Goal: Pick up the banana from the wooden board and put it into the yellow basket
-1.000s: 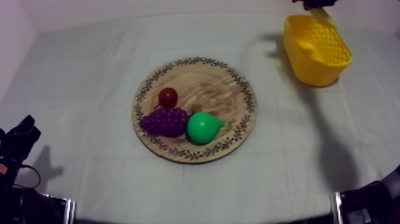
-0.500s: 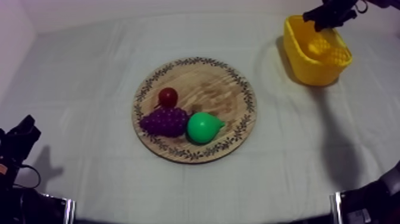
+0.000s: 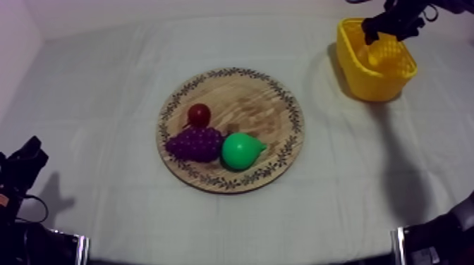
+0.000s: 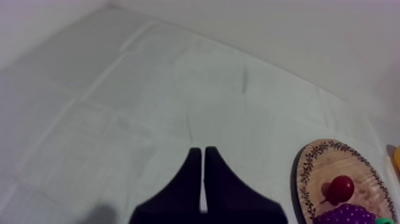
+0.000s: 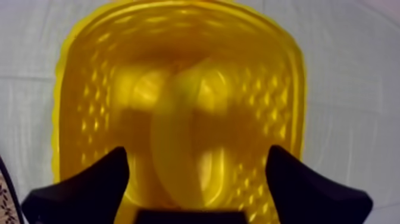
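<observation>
Grey-white cloth (image 3: 303, 42) at the top view's upper right bears the yellow basket (image 3: 356, 67), where the banana (image 5: 178, 149), a second ago held above the rim, now lies loose inside beneath the right gripper (image 3: 392, 25), fingers spread wide and empty, so the task looks essentially done.

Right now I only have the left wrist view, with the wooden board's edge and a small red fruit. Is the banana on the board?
Observer: No. The banana lies inside the yellow basket.
Operator: Is the right gripper holding it?
Observer: No. The right gripper is open and empty, poised directly over the basket.
</observation>
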Controlling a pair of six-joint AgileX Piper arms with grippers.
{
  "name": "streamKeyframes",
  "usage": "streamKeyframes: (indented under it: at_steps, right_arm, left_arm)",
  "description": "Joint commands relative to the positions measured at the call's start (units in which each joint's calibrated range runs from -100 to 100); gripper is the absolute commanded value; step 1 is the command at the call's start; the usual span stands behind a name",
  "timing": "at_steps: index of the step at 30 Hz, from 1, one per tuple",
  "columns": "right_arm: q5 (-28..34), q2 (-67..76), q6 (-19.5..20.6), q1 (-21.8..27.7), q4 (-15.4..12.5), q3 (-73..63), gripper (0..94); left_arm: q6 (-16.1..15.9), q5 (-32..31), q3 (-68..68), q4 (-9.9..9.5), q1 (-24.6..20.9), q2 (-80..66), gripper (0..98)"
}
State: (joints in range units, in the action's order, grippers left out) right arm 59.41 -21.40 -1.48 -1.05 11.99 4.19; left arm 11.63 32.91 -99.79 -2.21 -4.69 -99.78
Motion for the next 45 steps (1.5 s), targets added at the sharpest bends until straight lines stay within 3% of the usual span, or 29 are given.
streamKeyframes:
  at_steps: [1, 5, 8, 13, 22, 25, 30, 33, 37, 45]
  right_arm:
    - [-2.7, 0.8, 0.0, 0.2, 0.0, 1.7, 51.0]
    - [-11.5, 5.0, 1.6, 1.0, 1.1, 8.5, 18.7]
    - [-21.9, 11.1, 3.2, 2.0, 2.9, 17.9, 7.0]
    - [-37.2, 23.7, 6.1, 3.6, 5.5, 34.5, 1.8]
    - [-46.0, 46.7, 5.0, 3.0, 1.0, 54.7, 0.8]
    - [-49.6, 54.5, -0.1, 2.3, -4.7, 62.8, 0.7]
    - [-55.5, 67.4, -21.3, -0.4, -25.9, 75.5, 0.6]
    - [-55.7, 74.4, -30.1, -1.7, -33.9, 80.8, 0.6]
    - [-55.6, 82.1, -36.5, -2.6, -38.4, 86.9, 0.6]
    - [-50.0, 93.2, -42.3, -2.8, -39.4, 91.2, 0.6]
  left_arm:
    - [0.0, 0.0, 0.0, 0.03, 0.0, 0.0, 0.1]
    - [0.0, 0.0, 0.0, 0.03, 0.0, 0.0, 0.1]
    - [0.0, 0.0, 0.0, 0.03, 0.0, 0.0, 0.1]
    - [0.0, 0.0, 0.0, 0.03, 0.0, 0.0, 0.1]
    - [0.0, 0.0, 0.0, 0.03, 0.0, 0.0, 0.1]
    - [0.0, 0.0, 0.0, 0.03, 0.0, 0.0, 0.1]
    - [0.0, 0.0, 0.0, 0.03, 0.0, 0.0, 0.1]
    - [0.0, 0.0, 0.0, 0.03, 0.0, 0.0, 0.1]
    - [0.0, 0.0, 0.0, 0.03, 0.0, 0.0, 0.1]
    - [0.0, 0.0, 0.0, 0.03, 0.0, 0.0, 0.1]
